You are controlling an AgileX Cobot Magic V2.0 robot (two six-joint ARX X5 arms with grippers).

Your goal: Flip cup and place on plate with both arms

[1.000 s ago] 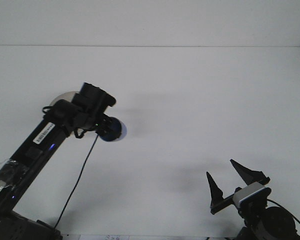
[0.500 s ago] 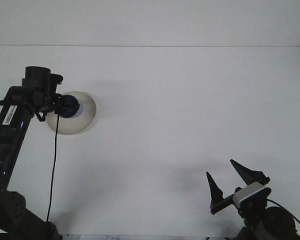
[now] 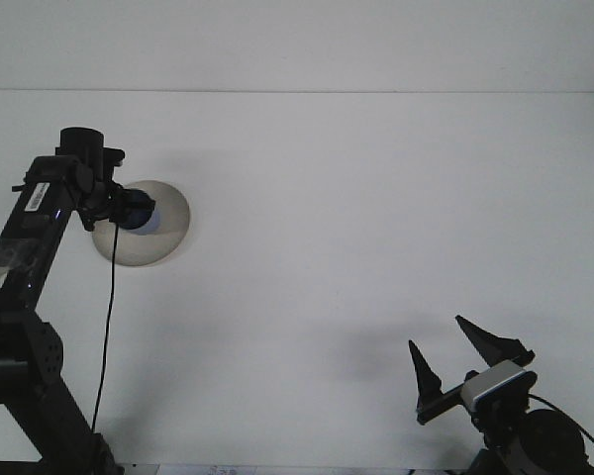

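Observation:
A pale round plate (image 3: 156, 237) lies on the white table at the left. A dark blue cup (image 3: 139, 214) sits over the plate's middle, held at the tip of my left gripper (image 3: 127, 210), which reaches in from the left and is shut on it. Whether the cup touches the plate I cannot tell. The gripper's fingers are mostly hidden behind the wrist. My right gripper (image 3: 453, 348) stands at the bottom right, far from the plate, open with nothing between its two pointed fingers.
The left arm's black links and a dangling cable (image 3: 107, 327) run down the left edge. The table's far edge (image 3: 376, 91) meets a plain wall.
My left arm swung left with the blue cup, from beside the plate to over it, and the plate is now mostly uncovered. The right arm has not moved.

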